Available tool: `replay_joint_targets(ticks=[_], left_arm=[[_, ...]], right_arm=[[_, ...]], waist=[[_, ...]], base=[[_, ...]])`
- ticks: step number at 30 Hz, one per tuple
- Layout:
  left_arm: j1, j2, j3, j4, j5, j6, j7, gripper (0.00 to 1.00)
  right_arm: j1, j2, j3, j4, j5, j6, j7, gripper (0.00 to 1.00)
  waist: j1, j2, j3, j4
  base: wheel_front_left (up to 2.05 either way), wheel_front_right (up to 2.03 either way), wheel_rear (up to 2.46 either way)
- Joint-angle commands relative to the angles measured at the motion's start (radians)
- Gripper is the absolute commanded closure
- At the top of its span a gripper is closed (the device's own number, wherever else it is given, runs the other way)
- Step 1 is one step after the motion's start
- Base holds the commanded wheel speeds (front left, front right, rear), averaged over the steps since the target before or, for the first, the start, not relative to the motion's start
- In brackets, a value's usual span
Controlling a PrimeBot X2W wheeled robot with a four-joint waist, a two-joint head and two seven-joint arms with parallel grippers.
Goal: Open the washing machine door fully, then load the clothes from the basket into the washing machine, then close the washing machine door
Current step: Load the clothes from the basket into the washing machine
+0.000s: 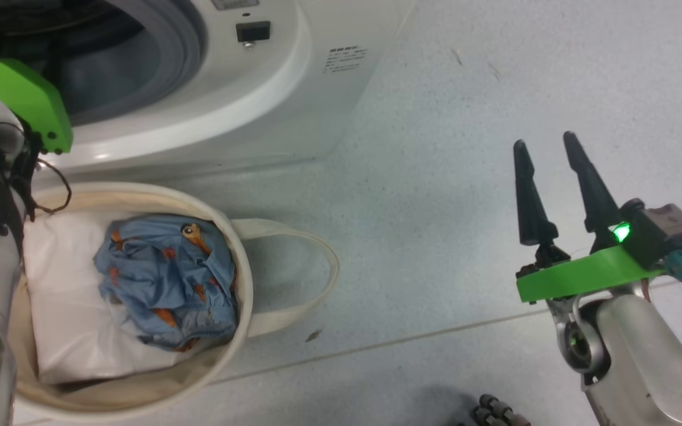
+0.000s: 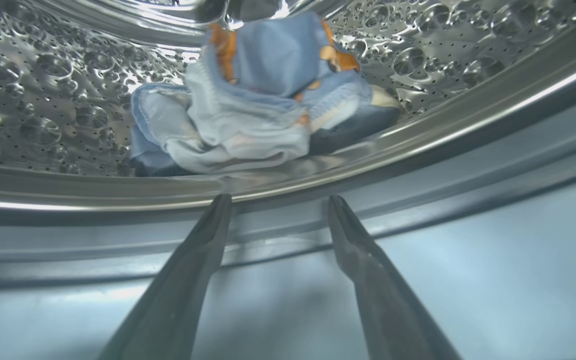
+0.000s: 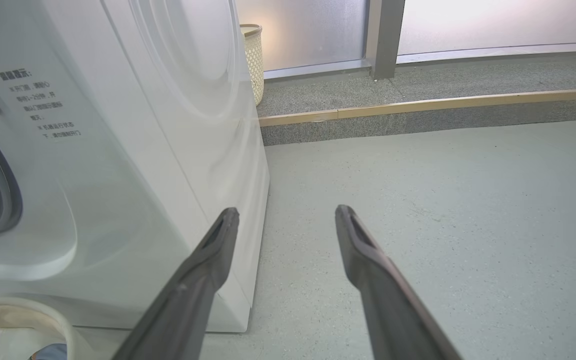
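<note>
The white washing machine stands at the upper left of the head view with its mouth uncovered; its door is out of view. A crumpled light-blue garment with orange figures lies in the perforated steel drum. My left gripper hovers open and empty at the grey rubber ring, just short of that garment. The cream canvas basket sits on the floor before the machine, holding another blue garment on white padding. My right gripper stands open and empty over the floor at the right.
Grey speckled floor spreads to the right of the machine. A raised step with a wooden edge and a woven bin lie beyond the machine's side. The basket's loop handle lies on the floor toward my right arm.
</note>
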Motion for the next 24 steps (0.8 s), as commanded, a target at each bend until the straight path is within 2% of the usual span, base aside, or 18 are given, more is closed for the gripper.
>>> replay_joint_targets(ticks=[1,6,11,15,18,24], left_arm=[[-0.036,0.038,0.013,-0.018,-0.009,0.001,0.013,0.0],[-0.007,0.027,0.009,-0.007,-0.02,-0.003,0.017,0.0],[0.055,-0.004,0.023,-0.01,-0.051,-0.027,-0.139,0.0],[0.139,-0.029,0.043,-0.044,-0.086,-0.051,-0.199,0.0],[0.227,-0.028,0.075,-0.153,-0.112,-0.062,-0.204,0.0],[0.478,-0.024,0.129,-0.394,-0.096,-0.068,-0.204,0.0]], right_arm=[[0.016,-0.002,0.022,-0.019,0.0,0.001,-0.012,0.0],[0.006,-0.007,0.044,0.001,0.014,0.001,-0.012,0.0],[0.004,-0.012,0.061,0.022,0.033,0.001,-0.012,0.0],[0.009,-0.018,0.08,0.045,0.047,0.001,-0.012,0.0],[0.014,-0.022,0.086,0.062,0.054,0.001,-0.012,0.0],[0.037,-0.014,0.104,0.088,0.066,0.001,-0.012,0.0]], waist=[[0.0001,0.0,-0.019,0.002],[0.0001,0.0,-0.077,0.006],[0.0001,0.0,-0.144,0.028],[0.0001,0.0,-0.205,0.057],[0.0001,0.0,-0.256,0.082],[0.0001,0.0,-0.366,0.124]], base=[[0.0,0.0,0.0],[0.0,0.0,0.0],[0.0,0.0,0.0],[0.0,0.0,0.0],[0.0,0.0,0.0],[0.0,0.0,0.0]])
